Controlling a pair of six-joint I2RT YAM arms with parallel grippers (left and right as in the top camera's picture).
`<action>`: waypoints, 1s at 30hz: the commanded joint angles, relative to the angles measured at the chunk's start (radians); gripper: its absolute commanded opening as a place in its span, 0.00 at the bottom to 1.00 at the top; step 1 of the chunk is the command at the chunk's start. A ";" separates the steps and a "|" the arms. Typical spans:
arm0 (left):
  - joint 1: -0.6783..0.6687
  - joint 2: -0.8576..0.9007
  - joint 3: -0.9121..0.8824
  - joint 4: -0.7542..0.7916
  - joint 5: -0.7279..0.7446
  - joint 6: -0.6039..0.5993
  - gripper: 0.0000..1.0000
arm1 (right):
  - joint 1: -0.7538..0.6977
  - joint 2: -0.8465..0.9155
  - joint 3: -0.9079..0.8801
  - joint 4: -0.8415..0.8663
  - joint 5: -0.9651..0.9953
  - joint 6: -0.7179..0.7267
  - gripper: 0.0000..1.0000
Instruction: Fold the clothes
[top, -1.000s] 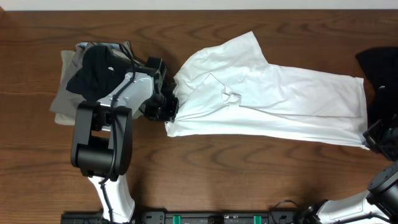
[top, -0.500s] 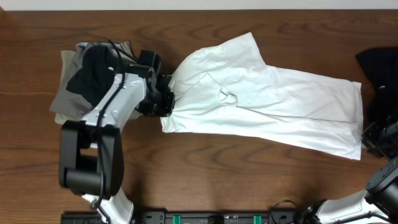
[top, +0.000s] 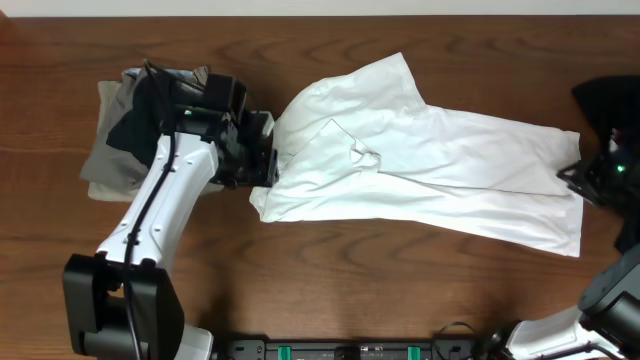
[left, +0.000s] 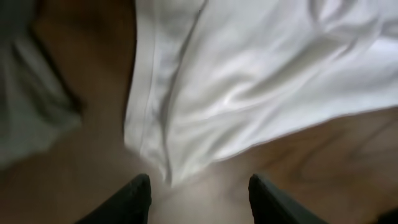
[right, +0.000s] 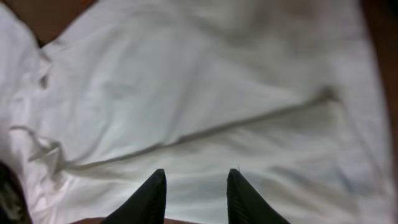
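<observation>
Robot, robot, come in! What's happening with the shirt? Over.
Left tool open, empty, at white T-shirt edge. Right tool open above its other end. Shirt lies folded lengthwise, ungripped. Garment pile sits apart, not blocking.

Dark wood-grain desk (top: 400, 290) here, and stretched long across its middle, left to right, lies the white T-shirt (top: 450, 165), flat on the wood, creased, with a small bunched wrinkle near its centre. Over at the left end sits a heap of clothes: a khaki garment (top: 100, 170) at the bottom, resting on the wood, with a black piece (top: 128, 132) on top. A strip of bare wood separates heap and shirt. At the far right edge lies a dark garment (top: 605, 100), cut off by the frame, near the shirt's right end.
</observation>
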 joint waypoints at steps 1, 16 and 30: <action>-0.037 0.016 0.017 0.068 -0.001 0.014 0.52 | 0.079 -0.018 0.016 0.009 -0.023 -0.023 0.33; -0.145 0.314 0.010 0.106 -0.096 0.145 0.06 | 0.200 -0.006 0.014 -0.043 0.165 0.129 0.30; -0.145 0.340 -0.220 0.137 -0.188 0.041 0.06 | 0.193 -0.006 0.013 -0.056 0.184 0.126 0.32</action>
